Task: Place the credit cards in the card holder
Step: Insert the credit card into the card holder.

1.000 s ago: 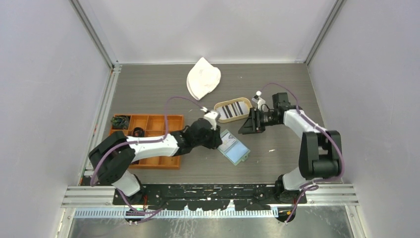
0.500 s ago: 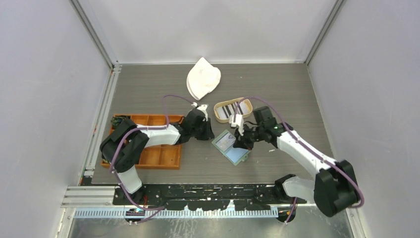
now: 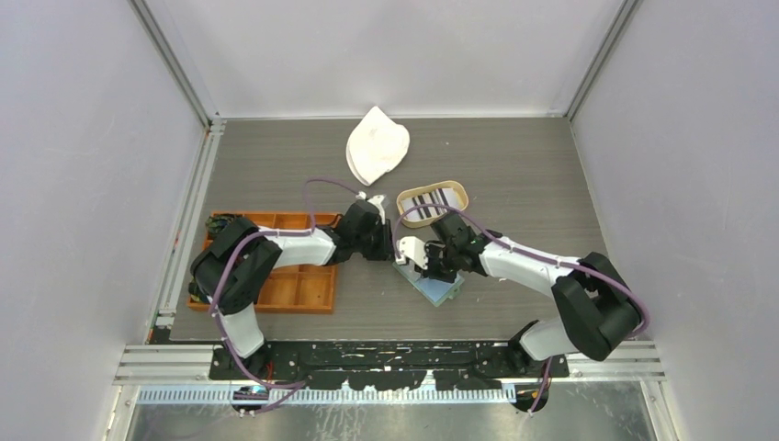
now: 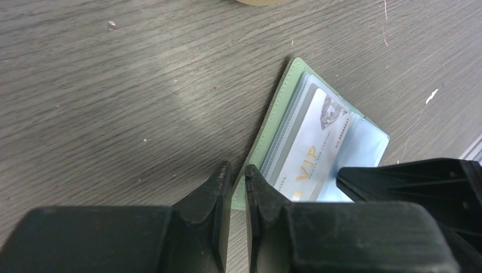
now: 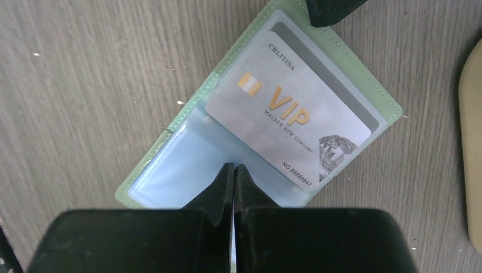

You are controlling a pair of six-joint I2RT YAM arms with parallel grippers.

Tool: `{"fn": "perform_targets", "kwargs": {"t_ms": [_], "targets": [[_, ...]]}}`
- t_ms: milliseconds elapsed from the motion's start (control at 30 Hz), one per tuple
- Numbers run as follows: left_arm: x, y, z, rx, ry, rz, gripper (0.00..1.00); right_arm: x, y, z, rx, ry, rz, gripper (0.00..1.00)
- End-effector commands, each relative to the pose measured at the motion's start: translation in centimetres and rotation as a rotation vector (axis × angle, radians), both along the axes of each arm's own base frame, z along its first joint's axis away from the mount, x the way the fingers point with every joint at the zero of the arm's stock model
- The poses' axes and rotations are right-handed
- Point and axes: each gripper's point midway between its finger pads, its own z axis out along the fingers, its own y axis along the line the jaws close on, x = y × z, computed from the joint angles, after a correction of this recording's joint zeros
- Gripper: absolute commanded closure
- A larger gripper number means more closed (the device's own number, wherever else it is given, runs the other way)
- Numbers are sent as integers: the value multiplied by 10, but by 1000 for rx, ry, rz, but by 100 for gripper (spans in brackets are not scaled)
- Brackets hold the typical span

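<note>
The card holder (image 5: 187,165) lies open on the desk (image 4: 113,85) between the two hands, with a silver VIP card (image 5: 290,111) in one clear pocket. The right hand (image 5: 233,168), fingers pressed together, rests its tips on the empty pocket. The left hand (image 4: 237,170), nearly closed, nips the holder's green corner.
</note>
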Motion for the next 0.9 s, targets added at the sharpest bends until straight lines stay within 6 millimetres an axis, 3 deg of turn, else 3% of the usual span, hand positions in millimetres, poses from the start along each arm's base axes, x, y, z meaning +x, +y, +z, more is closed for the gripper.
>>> {"fn": "perform_targets", "kwargs": {"t_ms": [0,233,533,700,867], "targets": [[-3,-13,2,-64,38,-20,85,25,4,3,-33,-111,-20,99],[-16,-15,-4,-104,89,-25,87,46,6,6,-38,-180,-125,99],[-34,-12,-9,-44,57,-7,88,54,9,13,-9,-205,-177,97],[-36,-2,4,-28,-30,28,88,56,6,26,7,-221,-185,96],[-38,11,26,-36,-142,55,86,46,-4,42,40,-187,-155,95]]}}
